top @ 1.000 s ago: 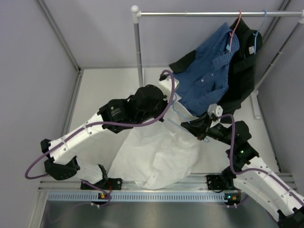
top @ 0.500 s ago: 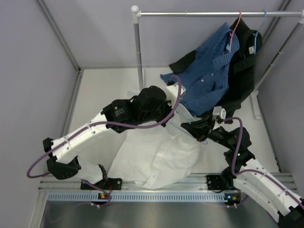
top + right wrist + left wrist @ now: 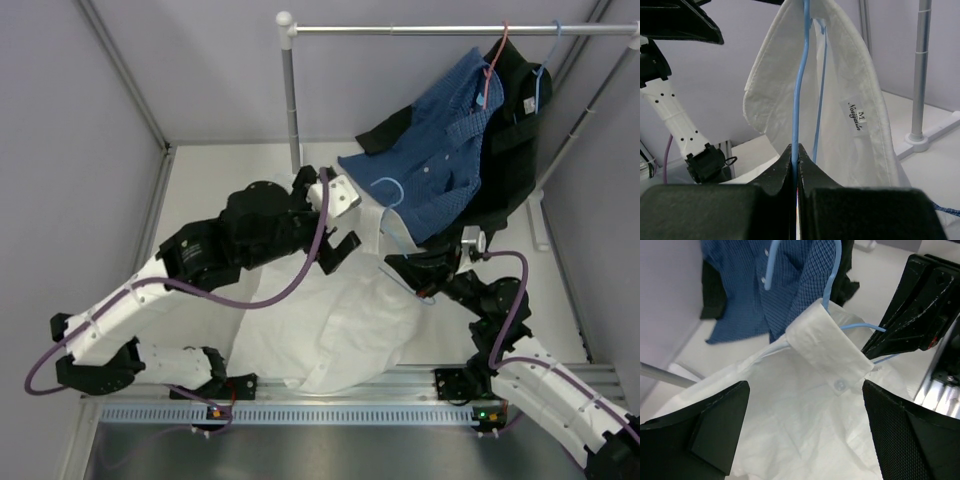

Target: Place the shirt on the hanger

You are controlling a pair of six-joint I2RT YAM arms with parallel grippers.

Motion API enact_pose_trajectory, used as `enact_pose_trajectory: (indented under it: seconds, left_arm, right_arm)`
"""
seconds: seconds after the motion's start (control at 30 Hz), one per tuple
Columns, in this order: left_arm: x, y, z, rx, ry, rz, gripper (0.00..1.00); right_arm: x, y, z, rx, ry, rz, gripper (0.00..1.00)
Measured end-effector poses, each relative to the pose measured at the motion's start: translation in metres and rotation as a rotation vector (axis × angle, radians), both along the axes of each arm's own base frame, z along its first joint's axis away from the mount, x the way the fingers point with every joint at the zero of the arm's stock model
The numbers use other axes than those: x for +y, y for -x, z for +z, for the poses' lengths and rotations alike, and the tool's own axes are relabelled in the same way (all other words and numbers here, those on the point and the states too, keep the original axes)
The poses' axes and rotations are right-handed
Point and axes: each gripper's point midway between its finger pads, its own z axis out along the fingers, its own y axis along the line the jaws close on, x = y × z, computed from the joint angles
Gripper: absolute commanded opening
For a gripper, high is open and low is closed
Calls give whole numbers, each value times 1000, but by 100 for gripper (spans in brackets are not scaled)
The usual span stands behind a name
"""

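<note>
The white shirt (image 3: 330, 320) lies spread on the table, its collar (image 3: 827, 347) lifted and draped over the light-blue wire hanger (image 3: 386, 187). The hanger's hook rises above the collar. My right gripper (image 3: 795, 156) is shut on the hanger (image 3: 799, 90) wire from below; the collar label (image 3: 856, 117) faces it. My left gripper (image 3: 345, 220) stands open just left of the collar, touching nothing. In the left wrist view its fingers (image 3: 912, 435) straddle the shirt (image 3: 800, 430) below the collar button, and the right gripper (image 3: 920, 305) shows dark at the right.
A clothes rack (image 3: 450, 29) stands at the back, its post (image 3: 291, 100) behind my left arm. A blue patterned shirt (image 3: 440, 160) on a red hanger (image 3: 495, 60) and a black garment (image 3: 515, 130) on a blue hanger hang close behind the collar. Grey walls close both sides.
My left gripper has opened, let go of the collar and risen a little. The hanger's hook now stands clear above the collar. The right gripper keeps hold of the hanger.
</note>
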Motion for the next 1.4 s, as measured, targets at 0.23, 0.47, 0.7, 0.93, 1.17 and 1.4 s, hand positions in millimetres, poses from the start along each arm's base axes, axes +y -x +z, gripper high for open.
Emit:
enact_pose_trajectory:
  seconds: [0.23, 0.47, 0.7, 0.93, 1.17, 1.4]
  left_arm:
    - [38, -6, 15, -285, 41, -110, 98]
    - [12, -49, 31, -227, 115, -325, 98]
    - [-16, -7, 2, -27, 135, -647, 96]
    - [-13, 12, -13, 49, 127, -728, 83]
    - [-13, 8, -36, 128, 82, -712, 67]
    - [-10, 11, -46, 170, 58, -716, 58]
  right_arm:
    - [-3, 5, 3, -6, -13, 3, 0]
    - [-3, 16, 5, -55, 6, 33, 0]
    - [2, 19, -11, -41, 84, 63, 0]
    - [4, 25, -4, -73, 131, 95, 0]
    - [5, 35, 3, -128, 165, 130, 0]
    - [6, 35, -3, -137, 202, 138, 0]
